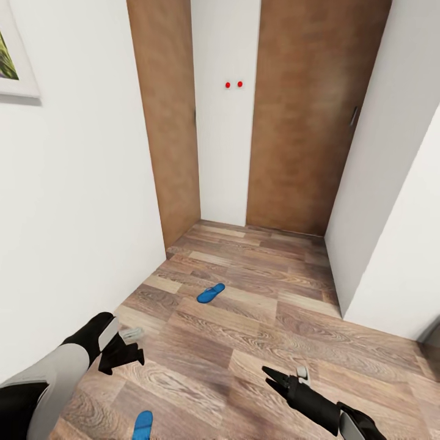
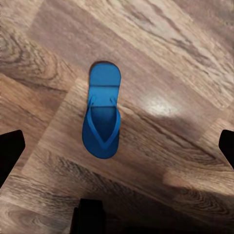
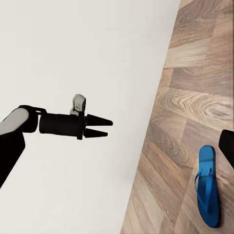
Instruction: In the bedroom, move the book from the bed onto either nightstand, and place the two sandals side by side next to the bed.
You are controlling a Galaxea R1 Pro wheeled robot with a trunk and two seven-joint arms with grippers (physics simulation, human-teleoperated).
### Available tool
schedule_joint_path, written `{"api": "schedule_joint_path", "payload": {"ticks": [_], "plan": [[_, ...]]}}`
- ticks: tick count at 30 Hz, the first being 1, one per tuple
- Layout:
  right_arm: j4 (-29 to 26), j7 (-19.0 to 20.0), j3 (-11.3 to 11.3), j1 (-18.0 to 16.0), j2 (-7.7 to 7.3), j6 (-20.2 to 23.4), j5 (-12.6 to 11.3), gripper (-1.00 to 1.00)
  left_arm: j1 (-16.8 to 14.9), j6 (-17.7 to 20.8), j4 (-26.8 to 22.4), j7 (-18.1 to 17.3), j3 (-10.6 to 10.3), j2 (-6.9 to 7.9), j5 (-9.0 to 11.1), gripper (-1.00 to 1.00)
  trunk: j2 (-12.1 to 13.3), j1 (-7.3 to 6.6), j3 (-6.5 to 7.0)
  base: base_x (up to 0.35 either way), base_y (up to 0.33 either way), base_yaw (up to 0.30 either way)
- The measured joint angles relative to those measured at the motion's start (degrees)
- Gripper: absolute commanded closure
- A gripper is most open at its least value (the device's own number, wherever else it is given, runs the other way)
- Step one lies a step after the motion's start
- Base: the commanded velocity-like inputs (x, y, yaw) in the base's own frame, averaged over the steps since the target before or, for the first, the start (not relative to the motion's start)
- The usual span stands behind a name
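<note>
Head view looks down on a brown wood-plank floor (image 1: 256, 305) in a narrow spot between white walls (image 1: 79, 214), with two brown wooden door panels (image 1: 305, 122) at the far end and a white strip between them bearing two small red dots (image 1: 233, 84). A corner of a framed picture (image 1: 12, 61) hangs on the wall at the left.

One blue sandal (image 1: 211, 293) lies flat on the floor ahead of the robot, roughly midway between the arms and the doors. A second blue sandal (image 1: 142, 425) lies close to the robot, at the lower edge of the head view, just below the left pincer (image 1: 125, 354) and well apart from the first.

Left wrist view looks straight down on this nearer sandal (image 2: 102, 114): it rests sole-down with its thong strap up, apart from the dark fingertips (image 2: 9, 151) at the picture's edges. Those fingers stand wide apart, so the left pincer is released and holds nothing, hanging above the sandal.

The right pincer (image 1: 272, 379) hovers over bare floor, its two pointed fingers wide apart and grasping nothing. Right wrist view shows the left pincer (image 3: 100, 127) against the white wall and a blue sandal (image 3: 208, 187) on the planks nearby.
</note>
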Motion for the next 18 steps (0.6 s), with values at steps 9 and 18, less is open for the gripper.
{"api": "schedule_joint_path", "payload": {"ticks": [9,18], "plan": [[0.0,2.0,-0.1,0.0,-0.18,0.0,-0.1,-1.00,-0.1,-0.7,-0.1,0.0,-0.5,0.03,0.0,-1.00,-0.1,0.23,-2.00,0.000,0.000,0.000],[0.0,5.7,-0.1,0.1,-0.21,-0.5,0.1,-1.00,-1.9,-0.9,-0.4,0.0,-0.6,-0.28,0.0,-1.00,-0.2,0.46,-3.99,0.000,0.000,0.000]]}}
